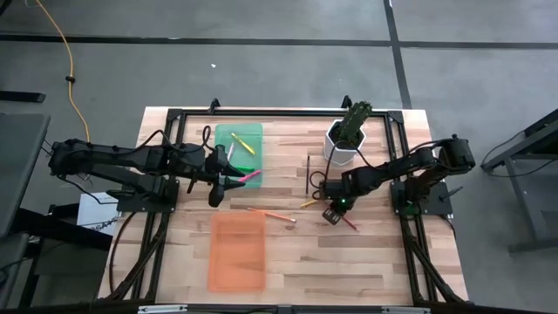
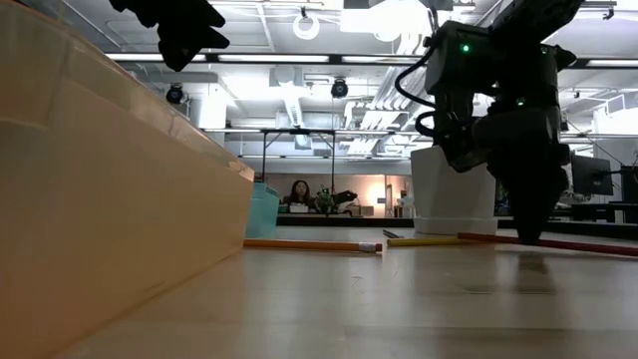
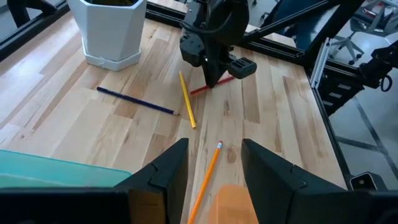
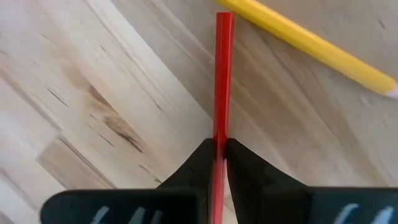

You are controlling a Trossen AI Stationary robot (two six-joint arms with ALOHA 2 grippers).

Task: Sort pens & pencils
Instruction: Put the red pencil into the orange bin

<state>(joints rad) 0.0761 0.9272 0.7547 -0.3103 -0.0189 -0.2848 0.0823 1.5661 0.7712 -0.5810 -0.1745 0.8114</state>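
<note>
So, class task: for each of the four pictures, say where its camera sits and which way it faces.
High: above, looking down; both arms, green tray, orange tray.
Low: table height, facing the room; right gripper on the red pencil.
Left wrist: past open left gripper towards white pot.
Right wrist: down its fingers, shut on the red pencil.
Shared: red pencil and yellow pencil.

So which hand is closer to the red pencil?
Right. The right hand is pinching the red pencil; the left hand is far across the table, by the green tray.

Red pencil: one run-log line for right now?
right gripper shut on red pencil, at table | left gripper open, empty
</note>
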